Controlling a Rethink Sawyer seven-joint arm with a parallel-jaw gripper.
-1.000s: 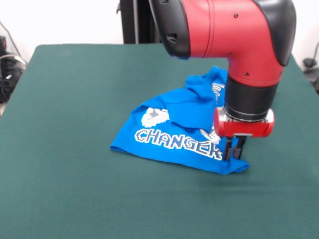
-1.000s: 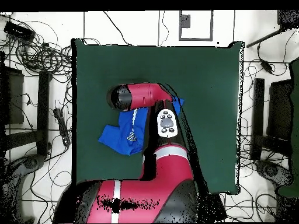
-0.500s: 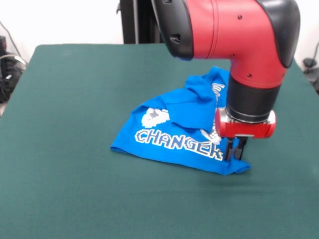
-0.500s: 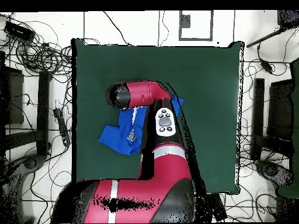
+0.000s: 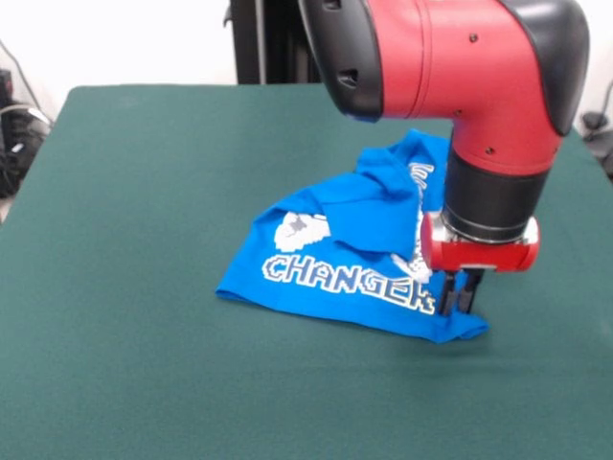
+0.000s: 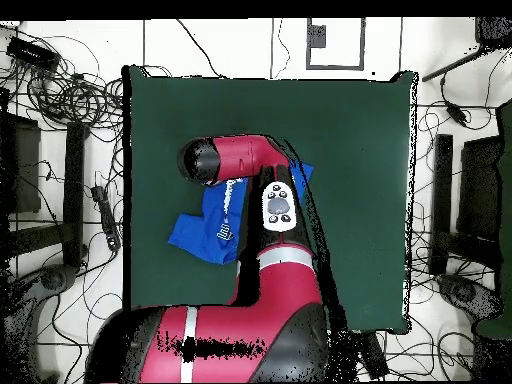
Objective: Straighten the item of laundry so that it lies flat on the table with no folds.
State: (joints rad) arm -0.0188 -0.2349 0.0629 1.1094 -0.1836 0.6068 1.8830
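Note:
The item of laundry (image 5: 354, 251), a bright blue T-shirt with white "CHANGER" lettering, lies crumpled on the green table (image 5: 144, 192), its far part bunched in folds. My gripper (image 5: 460, 294) stands at the shirt's near right corner, fingers close together and shut on the cloth there. Seen from overhead, the shirt (image 6: 203, 234) sticks out from under the red arm (image 6: 250, 165), which hides the gripper.
The table (image 6: 350, 120) spreads wide around the shirt on all sides. Cables, stands and equipment crowd the floor beyond the table's edges in the overhead view.
The gripper has shifted a little to the right and nearer in the front view. The shirt's corner and lettering have slid along with it.

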